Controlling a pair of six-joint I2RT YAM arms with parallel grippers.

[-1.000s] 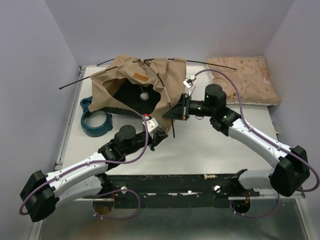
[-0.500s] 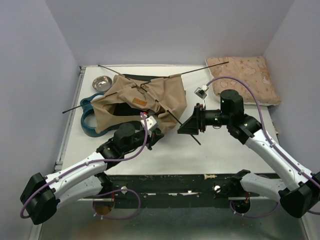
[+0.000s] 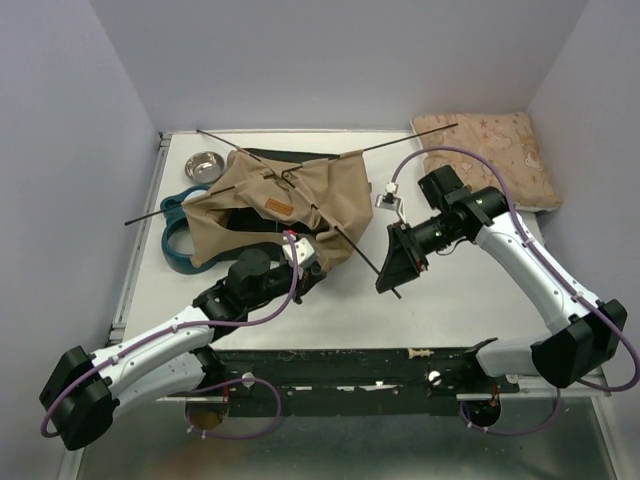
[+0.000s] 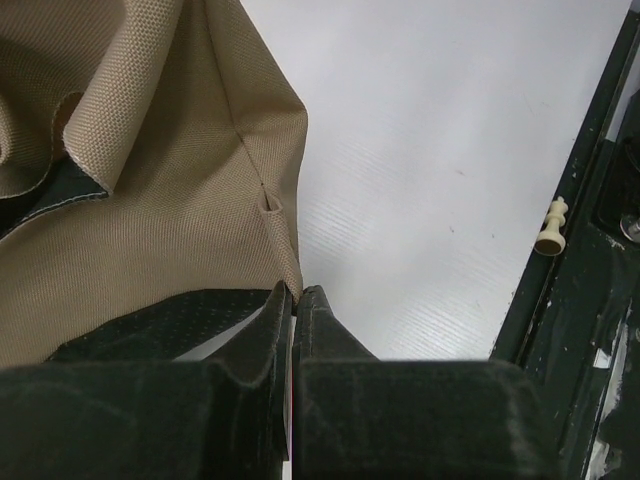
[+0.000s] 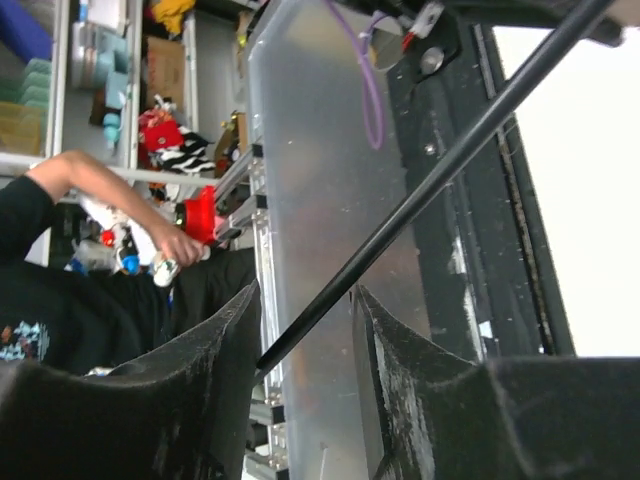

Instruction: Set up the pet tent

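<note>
Pet tent (image 4: 150, 210) hem pinched between left fingers (image 4: 256, 338).

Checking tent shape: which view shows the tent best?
Top external: the whole tent lies slumped. Left wrist shows only its corner in the left hand; right wrist, only one pole.

The tent (image 4: 150, 200) is tan woven cloth, coarse and matt; its pole (image 5: 420, 195) is smooth and black. The table (image 4: 430, 150) is white and smooth; the bowl (image 3: 204, 162) at upper left is shiny metal.

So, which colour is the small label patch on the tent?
Orange-brown label patch, best seen in the top external view.
</note>
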